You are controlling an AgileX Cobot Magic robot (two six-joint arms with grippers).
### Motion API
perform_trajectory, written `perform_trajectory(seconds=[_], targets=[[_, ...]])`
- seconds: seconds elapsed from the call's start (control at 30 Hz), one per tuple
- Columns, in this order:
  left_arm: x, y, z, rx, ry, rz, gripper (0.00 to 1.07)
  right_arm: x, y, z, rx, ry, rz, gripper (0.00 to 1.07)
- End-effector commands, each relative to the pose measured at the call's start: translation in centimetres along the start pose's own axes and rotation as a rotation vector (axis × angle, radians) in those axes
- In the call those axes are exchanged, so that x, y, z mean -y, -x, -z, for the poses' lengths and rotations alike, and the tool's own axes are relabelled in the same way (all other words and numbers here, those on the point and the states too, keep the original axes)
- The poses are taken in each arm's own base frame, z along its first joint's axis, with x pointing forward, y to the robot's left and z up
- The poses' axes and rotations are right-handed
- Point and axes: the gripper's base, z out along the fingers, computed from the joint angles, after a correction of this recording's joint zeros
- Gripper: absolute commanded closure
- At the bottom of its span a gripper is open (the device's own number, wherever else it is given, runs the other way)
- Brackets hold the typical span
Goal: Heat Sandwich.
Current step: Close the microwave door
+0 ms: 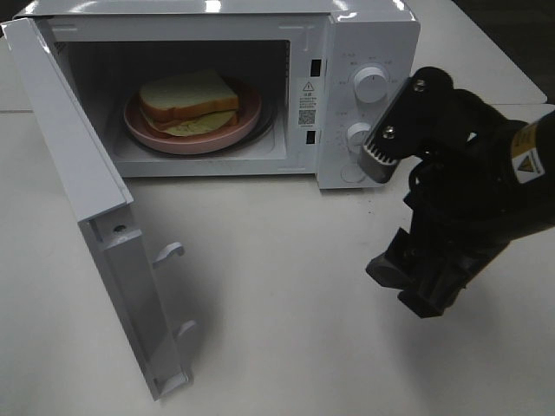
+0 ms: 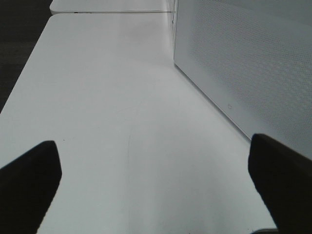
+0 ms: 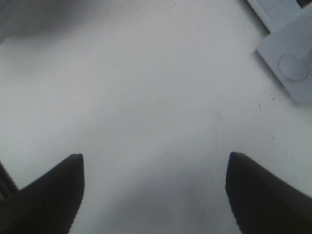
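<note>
Sandwich (image 1: 191, 97) rests on its plate (image 1: 192, 141) inside the microwave (image 1: 368, 35) for heating; door (image 1: 78, 173) open leftward; left gripper (image 2: 153, 146) and right gripper (image 3: 156, 158) spread wide, empty.

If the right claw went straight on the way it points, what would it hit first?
Probably the bare table: the right claw aims down at it, nothing between. The microwave sits aside.
</note>
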Motion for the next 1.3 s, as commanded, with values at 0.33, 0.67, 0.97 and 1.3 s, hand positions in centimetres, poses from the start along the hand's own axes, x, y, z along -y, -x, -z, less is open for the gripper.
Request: perform_trajectory(seconds=[0.33,0.67,0.97,1.3], targets=[[0.0,-0.2,0.3,0.029,0.002,-0.002,0.05,-0.5,-2.9,4.2,-0.130,0.003,-0.221,0.31],[0.0,-0.2,0.3,0.029,0.002,-0.002,0.05,-1.0,-4.9,6.1,-0.265,0.014,-0.274,0.31],[0.0,-0.2,0.3,0.029,0.002,-0.002,0.05,-1.3,-6.1,8.3,-0.229,0.001,-0.307,0.31],[0.0,-0.2,0.3,0.029,0.002,-0.002,0.05,-0.1,-8.6,12.1,-0.053,-0.124,-0.490,0.31]])
